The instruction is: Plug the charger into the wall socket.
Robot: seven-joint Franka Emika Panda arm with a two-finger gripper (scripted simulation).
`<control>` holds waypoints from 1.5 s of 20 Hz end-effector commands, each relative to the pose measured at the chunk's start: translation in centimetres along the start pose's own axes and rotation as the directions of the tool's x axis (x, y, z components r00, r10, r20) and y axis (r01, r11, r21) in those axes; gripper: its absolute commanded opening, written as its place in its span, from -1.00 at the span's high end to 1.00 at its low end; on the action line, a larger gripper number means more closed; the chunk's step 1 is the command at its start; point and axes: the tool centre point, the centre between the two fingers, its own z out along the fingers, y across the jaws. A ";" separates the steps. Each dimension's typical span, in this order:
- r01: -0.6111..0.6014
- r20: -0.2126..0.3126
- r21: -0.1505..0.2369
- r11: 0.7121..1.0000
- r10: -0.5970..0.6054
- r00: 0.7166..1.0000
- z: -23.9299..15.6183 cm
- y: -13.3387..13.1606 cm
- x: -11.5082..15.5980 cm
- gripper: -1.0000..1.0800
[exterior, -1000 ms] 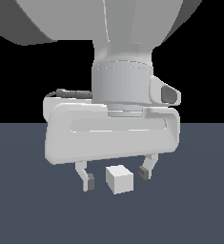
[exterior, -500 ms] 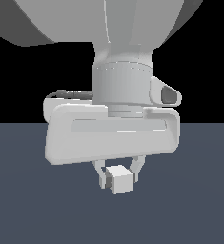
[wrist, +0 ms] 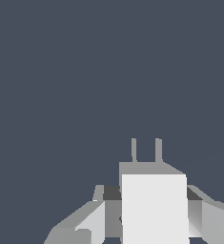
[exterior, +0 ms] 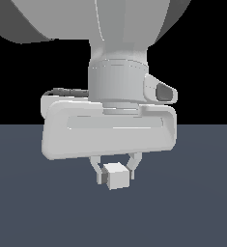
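Gripper (exterior: 114, 174) of mine was clamped on the charger (exterior: 117, 175) in the exterior view, one finger on each side, near the dark floor (exterior: 197, 202). From the wrist view, the charger (wrist: 154, 205) showed two prongs (wrist: 146, 150) pointing forward. Grasping seemed done; next I had to find the wall socket, not visible.

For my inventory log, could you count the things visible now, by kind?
Charger: 1
Gripper: 1
Wall socket: 0, none in view
Total: 2
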 end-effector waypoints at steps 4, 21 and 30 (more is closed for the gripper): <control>-0.054 -0.001 -0.004 0.999 0.054 0.999 -1.1 -1.0 1.6 1.00; -0.310 -0.005 -0.025 0.950 0.310 0.951 -6.3 -4.1 9.9 1.00; -0.361 -0.006 -0.029 0.932 0.361 0.932 -7.3 -4.3 11.7 1.00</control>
